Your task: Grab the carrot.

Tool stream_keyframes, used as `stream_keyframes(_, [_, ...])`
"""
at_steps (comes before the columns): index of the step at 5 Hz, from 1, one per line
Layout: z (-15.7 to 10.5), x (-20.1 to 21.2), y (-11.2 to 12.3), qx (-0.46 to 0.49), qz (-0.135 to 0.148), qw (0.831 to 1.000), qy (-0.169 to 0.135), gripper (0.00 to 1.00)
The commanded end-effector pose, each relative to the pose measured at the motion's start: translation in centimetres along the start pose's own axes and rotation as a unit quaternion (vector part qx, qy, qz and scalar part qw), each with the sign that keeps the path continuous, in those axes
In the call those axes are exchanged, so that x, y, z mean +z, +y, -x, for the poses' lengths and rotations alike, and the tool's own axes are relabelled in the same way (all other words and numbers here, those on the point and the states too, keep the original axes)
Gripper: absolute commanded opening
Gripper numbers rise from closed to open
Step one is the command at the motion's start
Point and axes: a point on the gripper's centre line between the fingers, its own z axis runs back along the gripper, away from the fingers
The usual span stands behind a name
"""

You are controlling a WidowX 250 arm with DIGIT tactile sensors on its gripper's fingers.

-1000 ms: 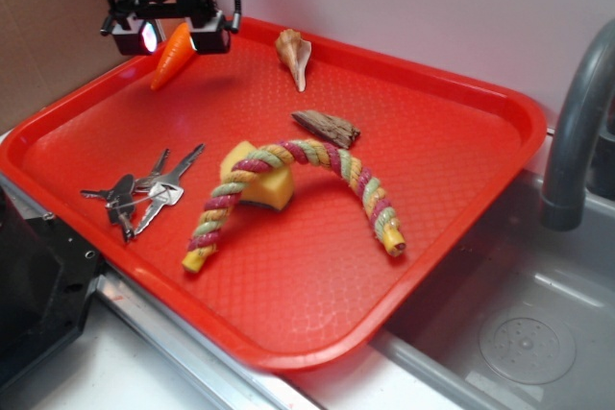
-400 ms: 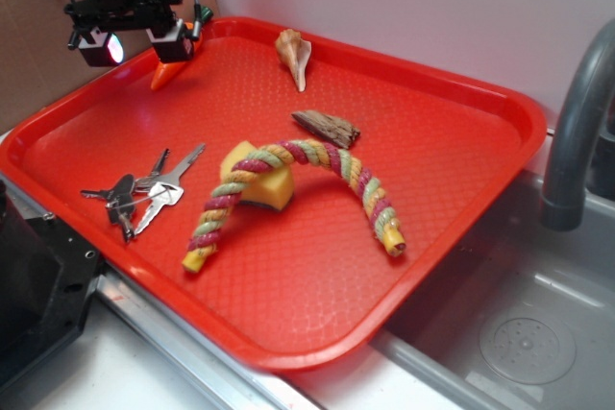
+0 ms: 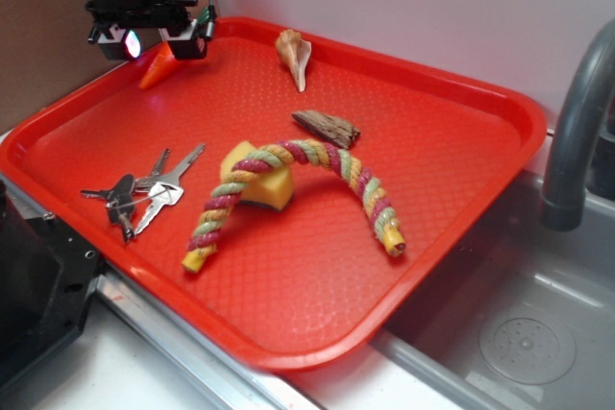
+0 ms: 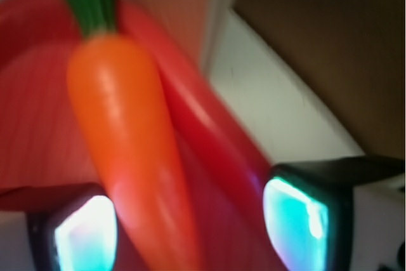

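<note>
While the end effector (image 4: 190, 220) is hovering with fingers spread apart, the carrot (image 4: 127, 150) is lying between them — centring it, then closing gently, seems wise.

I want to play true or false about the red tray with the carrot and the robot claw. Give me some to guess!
1. The carrot lies at the far left corner of the red tray. True.
2. The gripper is down over the keys. False: it is above the carrot, and the keys lie apart, nearer the front of the tray.
3. The twisted rope arches over a yellow sponge. True.
4. The seashell sits on top of the sponge. False: it lies near the tray's back rim.
5. The gripper's fingers are shut tight on the carrot. False: the wrist view shows them spread, with a gap beside the carrot.
</note>
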Motion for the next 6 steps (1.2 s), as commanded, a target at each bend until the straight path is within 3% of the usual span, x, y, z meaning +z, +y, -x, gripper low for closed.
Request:
stream_keyframes(1, [-0.4,-0.6,-2.5,0.006,-0.028,0.999,0.034,0.0])
stream_keyframes(2, [-0.1,-0.1,-3.0,0.019,-0.028,0.998,0.045,0.0])
stream_keyframes(3, [1.6,3.0,-4.9,0.002,-0.03,0.999,0.042,0.0])
stream_keyframes(5, [4.9,8.3,-5.0,-0.03,-0.019,0.999,0.002,0.0])
stream_keyframes(6, [7.0,11.3,-4.3,-0.049,0.003,0.999,-0.02,0.0])
